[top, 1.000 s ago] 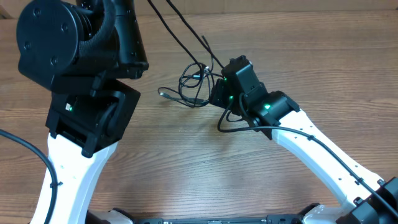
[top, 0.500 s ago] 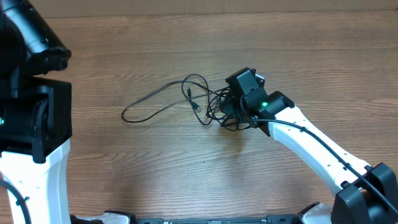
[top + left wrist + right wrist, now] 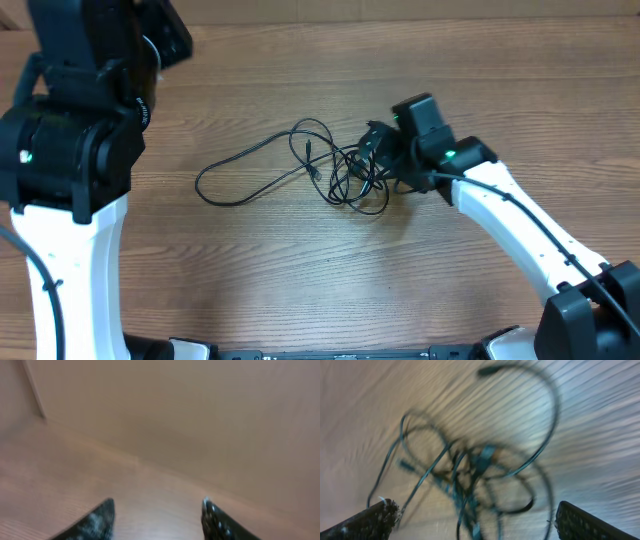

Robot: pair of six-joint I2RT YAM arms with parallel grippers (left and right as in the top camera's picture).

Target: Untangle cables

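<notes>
Since the cables [image 3: 345,178] sat mid-tabletop [image 3: 300,280] with one long loop flopped out left and the knot [image 3: 362,172] bunched right by the right hand [image 3: 476,509], I'd say this was partway through, at the pick-a-grab-spot step. That hand was spread wide over the knot holding nothing, and the left hand [image 3: 157,506] hung up high, partly open and empty too. Next move probably needed one hand pinning the knot while the other tugged a single strand.

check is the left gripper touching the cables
Apart. The left wrist view shows the left gripper open over bare table; overhead, the cables lie mid-table.
</notes>
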